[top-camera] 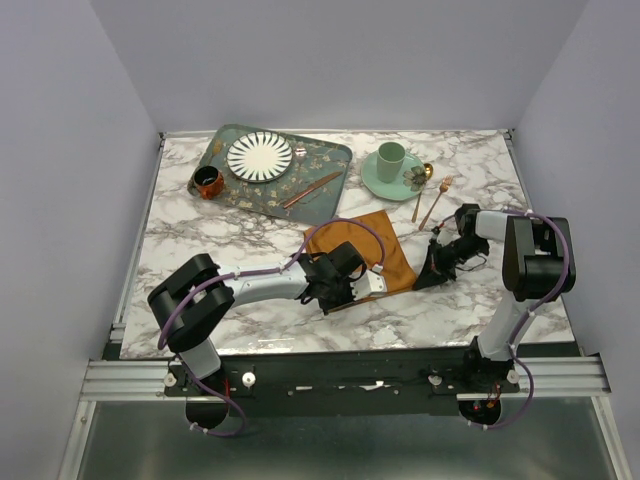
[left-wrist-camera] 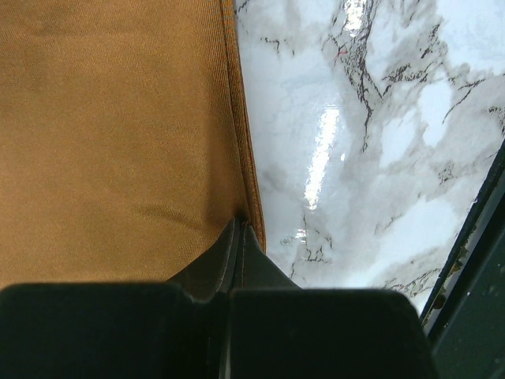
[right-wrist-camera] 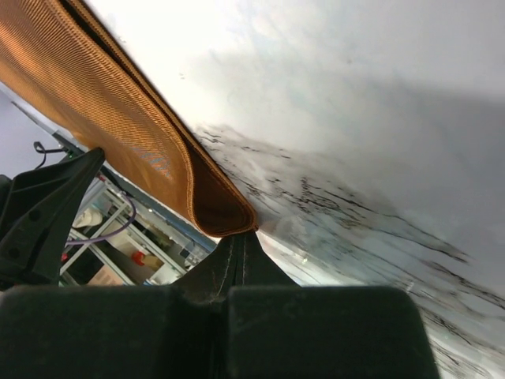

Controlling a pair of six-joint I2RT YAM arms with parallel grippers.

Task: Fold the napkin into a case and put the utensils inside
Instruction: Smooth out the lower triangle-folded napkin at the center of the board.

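I have the napkin [top-camera: 350,245] lying folded on the table [top-camera: 200,240], and no case is formed yet. At the napkin's near edge sits the left gripper [top-camera: 380,286]. The left wrist view shows that gripper [left-wrist-camera: 239,237] with its jaws clenched tight together, the tips right against the napkin [left-wrist-camera: 118,134] where its hem meets the table [left-wrist-camera: 355,158]. A faint crease runs off from that spot, but I cannot tell whether any cloth is caught between the tips. At the napkin's near right corner is the right gripper [top-camera: 422,280], also clenched. From its own camera the right gripper [right-wrist-camera: 243,245] has its tips touching the napkin [right-wrist-camera: 118,103] at a doubled corner that curls into a small loop just above them, with the table [right-wrist-camera: 355,118] beside it. Here too I cannot say if cloth is pinched. The utensils are all apart from the napkin. Beyond its far right corner lie the fork [top-camera: 437,200] and the spoon [top-camera: 420,195], side by side. Beyond its far left corner, the knife [top-camera: 312,190] rests on a tray [top-camera: 335,160]. That tray also carries a plate [top-camera: 259,156] and a brown cup [top-camera: 207,182]. A green cup [top-camera: 390,158] on a saucer [top-camera: 378,185] stands straight beyond the napkin, just beside the spoon.
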